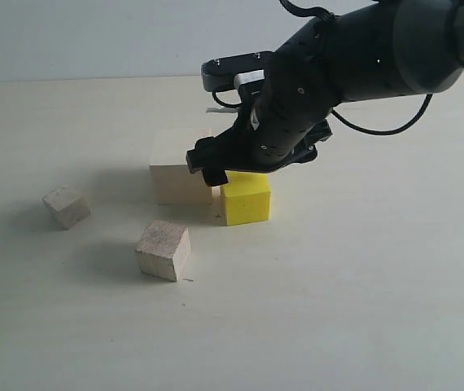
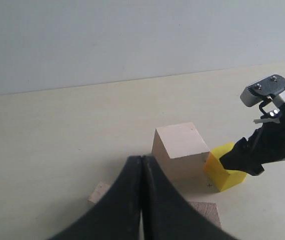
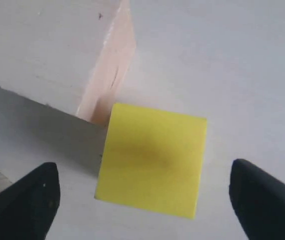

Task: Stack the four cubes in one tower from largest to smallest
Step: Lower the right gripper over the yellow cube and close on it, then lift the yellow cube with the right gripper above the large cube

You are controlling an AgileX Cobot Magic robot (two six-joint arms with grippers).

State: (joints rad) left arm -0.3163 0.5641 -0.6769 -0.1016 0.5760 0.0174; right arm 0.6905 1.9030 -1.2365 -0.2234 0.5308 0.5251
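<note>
A pale cream surface (image 1: 362, 309) fills the scene, meeting a plain light grey-white wall (image 1: 94, 37) behind, softly lit.

exterior: off-arm cam, angled down across table (image 1: 362, 326), mid range, whole work area in frame.
left wrist: low, set back, looks fwd over table to wall (image 2: 132, 35).
right wrist: v. close, straight down on yellow cube (image 3: 152, 160).
shared: yellow cube + large wood cube (image 1: 175, 167) in all 3.
</note>
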